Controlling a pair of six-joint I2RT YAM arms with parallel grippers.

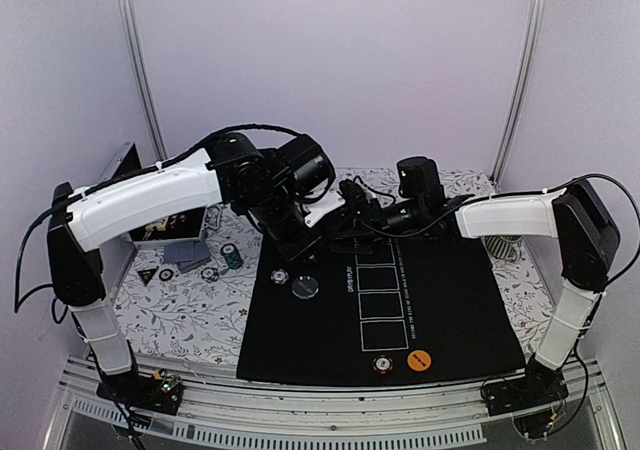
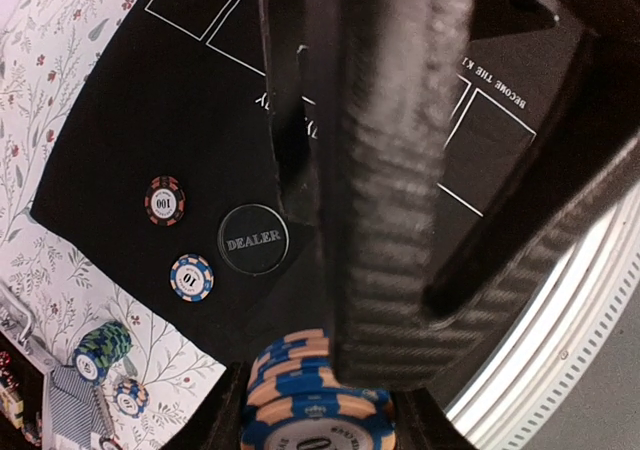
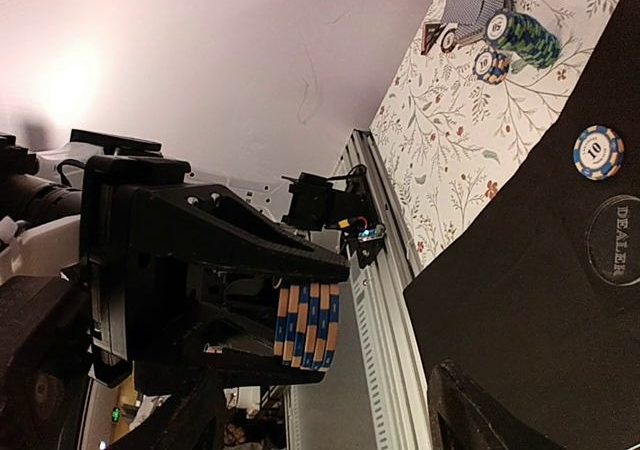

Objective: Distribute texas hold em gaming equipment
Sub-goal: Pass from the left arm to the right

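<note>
Holding chip stack (image 2: 315, 395) in left end effector (image 2: 318, 425), mid-air above mat (image 1: 450, 310). Right end effector (image 3: 330, 402) wide, empty, just beside. Risk: closing off-centre could shear stack and scatter chips.

The top camera looks down from above and behind the two arms (image 1: 150, 195) over the table (image 1: 180, 315). Both wrist cameras sit close — the left faces down onto the black mat (image 2: 130, 120), the right, rolled sideways, looks across it; they share the DEALER disc (image 2: 253, 240) and the blue-orange chip stack (image 2: 315, 400).
</note>
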